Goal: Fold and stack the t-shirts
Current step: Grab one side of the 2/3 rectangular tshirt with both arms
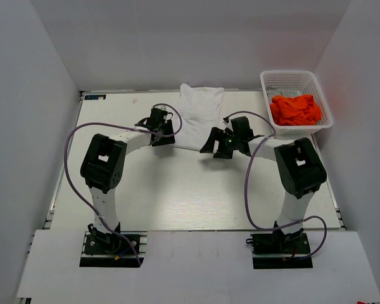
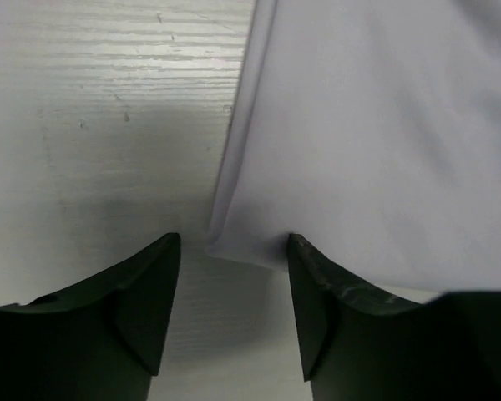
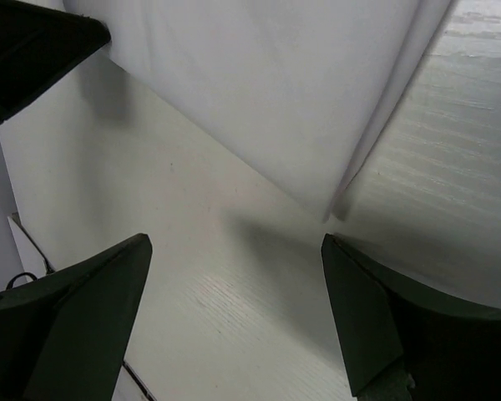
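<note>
The white t-shirt [image 1: 199, 115] is lying flat at the far middle of the worktop [image 1: 177, 196], folded into a long narrow strip that runs from the back edge toward me. I've got one arm on each side of its near end. My left end effector [image 2: 233, 240] is low over the near-left corner, and in the wrist view that corner sits right in the gap between my two fingers. The fingers are apart with space on the left side of the cloth, so I'm not pinching anything. I honestly can't tell whether the right-hand finger is brushing the fabric edge or just shading it. My right end effector [image 3: 235, 240] is spread wide open with nothing in it, only bare worktop between the fingers. The shirt's near-right corner is just ahead of it, closer to the right-hand finger, and the edge looks a little raised off the surface there. The orange t-shirts [image 1: 296, 109] are bunched up in a heap inside the white basket [image 1: 291, 75] at the far right corner, well apart from both arms.
</note>
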Robot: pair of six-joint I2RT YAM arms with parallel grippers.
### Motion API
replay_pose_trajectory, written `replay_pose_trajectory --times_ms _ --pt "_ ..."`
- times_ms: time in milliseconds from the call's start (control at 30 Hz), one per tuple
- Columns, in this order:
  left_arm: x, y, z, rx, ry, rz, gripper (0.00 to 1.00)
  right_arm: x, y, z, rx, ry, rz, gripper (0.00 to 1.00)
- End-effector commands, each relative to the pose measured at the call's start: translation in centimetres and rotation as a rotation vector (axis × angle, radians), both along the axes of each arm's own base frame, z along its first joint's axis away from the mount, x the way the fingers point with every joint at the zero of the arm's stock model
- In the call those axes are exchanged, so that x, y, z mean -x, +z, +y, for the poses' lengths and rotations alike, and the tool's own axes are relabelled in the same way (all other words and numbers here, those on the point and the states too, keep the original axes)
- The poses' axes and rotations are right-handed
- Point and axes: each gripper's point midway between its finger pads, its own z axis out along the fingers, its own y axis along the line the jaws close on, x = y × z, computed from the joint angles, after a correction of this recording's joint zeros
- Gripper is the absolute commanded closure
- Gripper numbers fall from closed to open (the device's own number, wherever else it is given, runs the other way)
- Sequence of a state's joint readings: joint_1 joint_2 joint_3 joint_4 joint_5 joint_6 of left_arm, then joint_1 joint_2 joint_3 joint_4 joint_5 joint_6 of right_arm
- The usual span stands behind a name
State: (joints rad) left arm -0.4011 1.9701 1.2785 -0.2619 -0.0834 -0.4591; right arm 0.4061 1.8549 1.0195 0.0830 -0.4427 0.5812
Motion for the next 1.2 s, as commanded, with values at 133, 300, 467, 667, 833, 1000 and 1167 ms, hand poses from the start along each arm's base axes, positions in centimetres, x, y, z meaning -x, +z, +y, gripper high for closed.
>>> replay_pose_trajectory --times_ms 133,300,467,667,833,1000,1167 --pt "1.8 -3.1 -1.4 0.066 -0.054 0.123 0.59 -1.5 -2.6 -0.4 0.057 -0.091 0.049 0.23" --pt "2.1 -3.4 -1.8 0.089 -0.081 0.123 0.80 -2.0 -3.3 -1.0 0.093 -0.125 0.047 0.50" --pt "2.5 -4.7 -2.0 0.088 -0.098 0.162 0.92 -2.9 -4.4 -1.8 0.125 -0.191 0.085 0.48" --pt "2.6 -4.7 -2.2 0.095 -0.103 0.165 1.00 -4.1 -4.7 -3.0 0.170 -0.320 0.120 0.57" --pt "2.8 -3.9 -2.1 0.106 -0.097 0.150 1.00 -4.4 -5.0 -3.7 0.180 -0.374 0.128 0.91" --pt "4.0 -2.5 -3.2 0.114 -0.122 0.151 1.00 -3.4 -2.4 -3.7 0.198 -0.298 0.057 1.00" --pt "8.5 -0.9 -3.2 0.145 -0.146 0.207 1.00 1.1 -0.3 -4.8 0.273 -0.149 0.006 1.00"
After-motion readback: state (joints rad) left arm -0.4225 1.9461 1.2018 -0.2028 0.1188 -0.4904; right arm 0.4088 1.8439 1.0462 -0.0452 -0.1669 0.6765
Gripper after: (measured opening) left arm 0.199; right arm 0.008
